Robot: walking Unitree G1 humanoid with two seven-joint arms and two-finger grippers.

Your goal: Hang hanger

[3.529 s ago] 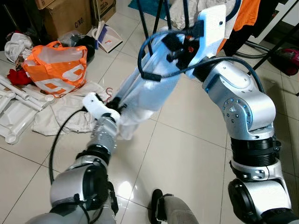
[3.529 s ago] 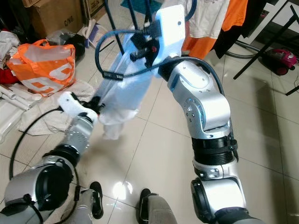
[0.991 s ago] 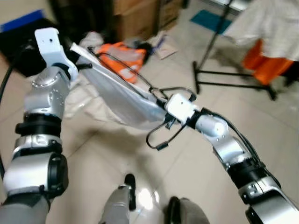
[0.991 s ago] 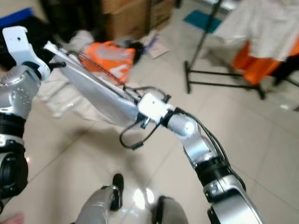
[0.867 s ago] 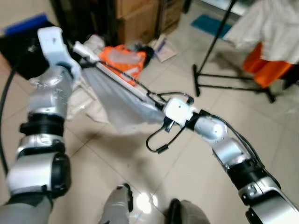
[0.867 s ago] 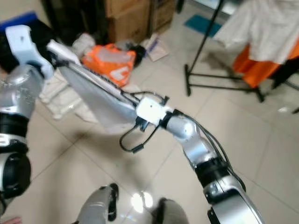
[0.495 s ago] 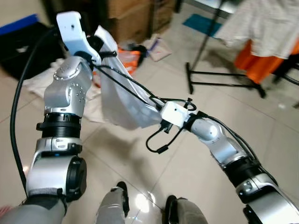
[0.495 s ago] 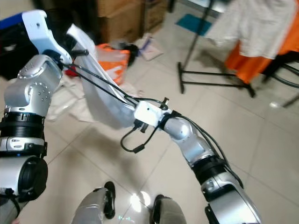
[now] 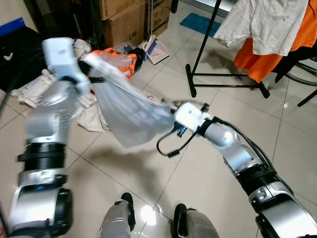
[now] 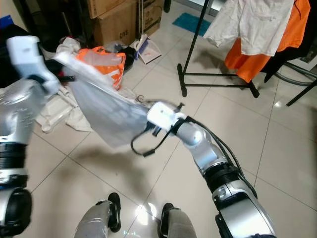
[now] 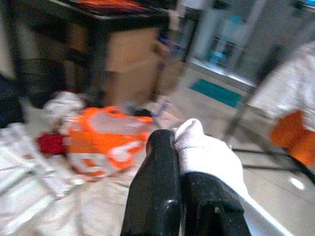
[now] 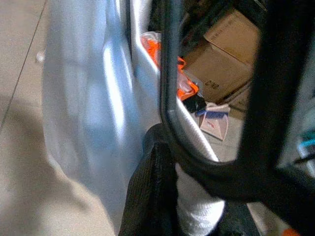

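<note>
A white garment [image 9: 130, 115] on a black hanger [image 12: 165, 88] is stretched in the air between my two arms. Up at the left, my left gripper [image 11: 179, 162] is shut on one end of the cloth [image 11: 204, 152]; that arm is blurred. At the middle, my right gripper [image 9: 170, 107] is shut on the other end of the garment, with the hanger's black wire curving just past its fingers [image 12: 152, 191]. The clothes rack [image 9: 198, 59] stands at the far right with a white shirt [image 9: 262, 20] and an orange garment [image 9: 265, 62] on it.
On the floor at the left lie an orange bag [image 9: 124, 59] and white sheets [image 9: 91, 111]. Behind them stand cardboard boxes [image 9: 124, 20]. The rack's black foot [image 9: 225, 77] runs across the tiles. My feet [image 9: 124, 210] show at the bottom.
My left arm has swung higher and to the left, and the garment now hangs flatter between the grippers. The head view has shifted, showing more of the rack. Both grips are unchanged.
</note>
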